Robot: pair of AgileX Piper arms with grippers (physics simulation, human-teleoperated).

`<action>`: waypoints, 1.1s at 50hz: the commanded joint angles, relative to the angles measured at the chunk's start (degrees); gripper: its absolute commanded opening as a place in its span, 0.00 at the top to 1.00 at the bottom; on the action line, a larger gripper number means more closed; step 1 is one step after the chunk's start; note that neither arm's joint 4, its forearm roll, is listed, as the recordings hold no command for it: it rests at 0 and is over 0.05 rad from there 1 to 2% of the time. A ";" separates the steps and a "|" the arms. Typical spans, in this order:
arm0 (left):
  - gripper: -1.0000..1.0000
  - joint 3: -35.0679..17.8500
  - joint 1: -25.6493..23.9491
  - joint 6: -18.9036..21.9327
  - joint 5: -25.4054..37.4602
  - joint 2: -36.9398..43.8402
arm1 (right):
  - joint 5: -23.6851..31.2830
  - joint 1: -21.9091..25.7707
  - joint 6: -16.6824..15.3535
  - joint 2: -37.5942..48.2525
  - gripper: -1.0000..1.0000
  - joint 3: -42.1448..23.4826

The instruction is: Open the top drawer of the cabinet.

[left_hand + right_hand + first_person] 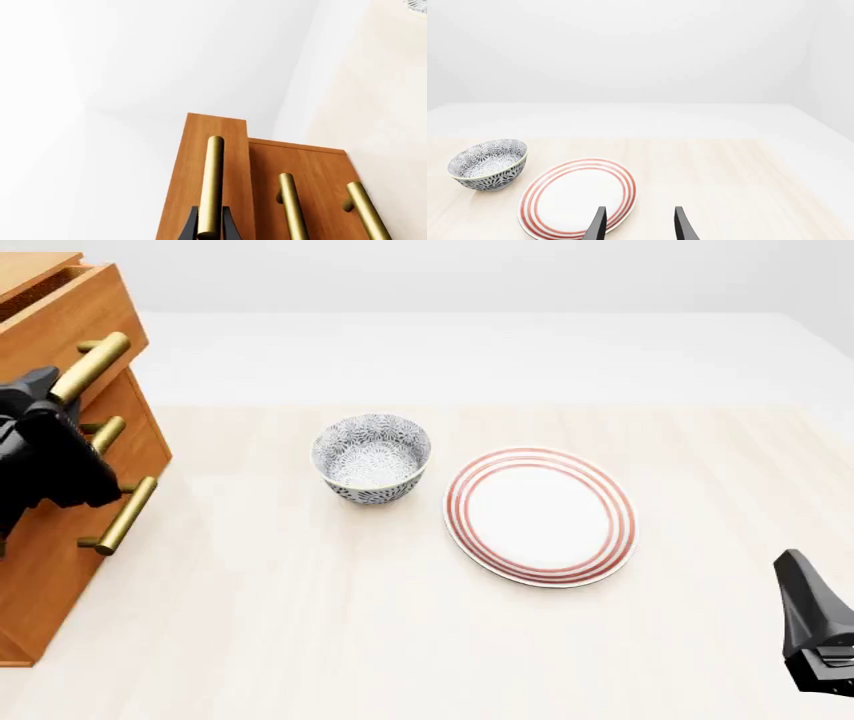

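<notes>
At the table's left edge in the front view: the cabinet [54, 540], orange-brown wood, three stacked drawers, each with a brass bar handle. Top drawer [60, 310] pulled forward, its front standing proud of the two lower fronts, its open box visible from above at the upper left corner. Same step seen in the left wrist view, top drawer [200, 170] jutting beyond the lower fronts of the cabinet [313, 185].

Left gripper [210, 232] clamped on the top drawer's handle [212, 185], one black finger pressed to each side of the brass bar. In the front view, left gripper [40, 390] at the near end of that handle [91, 365], black arm body covering part of the middle drawer front.

Near the table's middle: a blue-patterned bowl [372, 458], upright, and a white plate [541, 515] with red rings, just beside it to the right, apart from it.

Low at the right edge of the front view: right gripper [814, 625], above the bare tabletop [334, 620], well apart from the cabinet. In the right wrist view, right gripper [639, 225] with fingers spread, nothing between them, plate [577, 200] and bowl [488, 164] ahead.
</notes>
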 commanded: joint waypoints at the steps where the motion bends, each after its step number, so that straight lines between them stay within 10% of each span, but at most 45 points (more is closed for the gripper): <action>1: 1.00 2.51 -4.56 0.43 3.44 0.96 | 0.00 0.00 -0.01 0.00 0.00 0.00; 55: 1.00 2.97 -14.86 -0.22 13.46 -12.68 | 0.00 0.00 -0.01 0.00 0.00 0.00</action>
